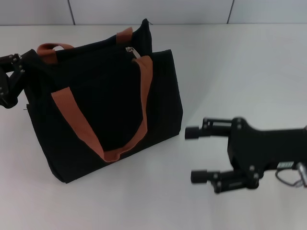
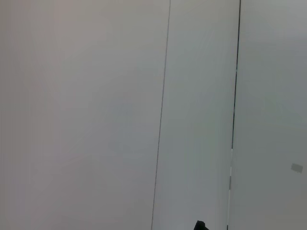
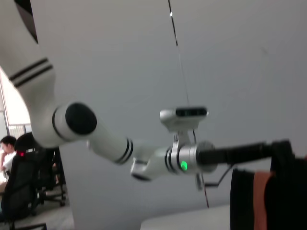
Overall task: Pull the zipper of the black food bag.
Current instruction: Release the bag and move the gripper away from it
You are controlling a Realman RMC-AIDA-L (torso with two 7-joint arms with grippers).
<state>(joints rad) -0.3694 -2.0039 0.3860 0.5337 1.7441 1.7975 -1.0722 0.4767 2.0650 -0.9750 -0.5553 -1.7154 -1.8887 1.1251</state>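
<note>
The black food bag stands upright at the left of the white table, one rust-brown handle lying over the front, the other at the back. The silver zipper sits on the top track near the bag's far end, by the far handle. My left gripper is at the bag's upper left corner and looks shut on the fabric there. The right wrist view shows it reaching to the bag. My right gripper is open and empty, low over the table just right of the bag, fingers pointing at it.
The white table extends to the right and behind the bag, ending at a grey panelled wall. The left wrist view shows only wall panels. A person sits on a chair far off in the right wrist view.
</note>
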